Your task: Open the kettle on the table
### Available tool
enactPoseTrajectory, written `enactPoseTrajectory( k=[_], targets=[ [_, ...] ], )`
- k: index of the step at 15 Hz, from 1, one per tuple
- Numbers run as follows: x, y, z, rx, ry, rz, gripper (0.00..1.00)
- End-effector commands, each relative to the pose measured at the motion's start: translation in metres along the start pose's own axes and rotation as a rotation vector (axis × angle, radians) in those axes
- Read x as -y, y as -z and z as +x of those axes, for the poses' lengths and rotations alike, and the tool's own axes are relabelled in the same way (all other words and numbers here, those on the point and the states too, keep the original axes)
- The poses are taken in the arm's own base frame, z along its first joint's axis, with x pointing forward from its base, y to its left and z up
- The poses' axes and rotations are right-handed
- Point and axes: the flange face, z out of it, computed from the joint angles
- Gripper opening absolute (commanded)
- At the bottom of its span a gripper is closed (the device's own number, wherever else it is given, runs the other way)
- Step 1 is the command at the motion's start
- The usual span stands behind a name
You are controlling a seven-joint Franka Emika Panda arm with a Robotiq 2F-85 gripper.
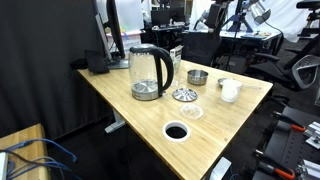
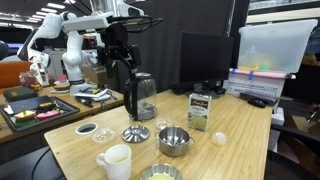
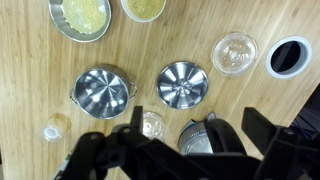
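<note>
The clear glass kettle with black lid and handle stands on the light wood table at its far side. In an exterior view the kettle is directly below and beside my dark gripper. In the wrist view the kettle's lid and handle lie between my two spread fingers. My gripper is open and holds nothing, just above the kettle top. I cannot make out the gripper in the exterior view that shows the cable hole.
A metal bowl, a round metal lid, a small glass dish, a small glass and the cable hole lie near the kettle. A white mug, a box and a monitor are also there.
</note>
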Motion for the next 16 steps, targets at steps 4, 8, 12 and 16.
enactPoseTrajectory(
  k=[4, 8, 12, 16],
  targets=[
    [0.028, -0.001, 0.011, -0.001, 0.112, 0.004, 1.0],
    [0.077, 0.0, 0.03, -0.041, 0.219, -0.004, 1.0],
    [0.1, -0.008, 0.048, -0.063, 0.249, 0.038, 0.66],
    [0.099, -0.009, 0.072, -0.103, 0.212, 0.106, 0.38]
  ],
)
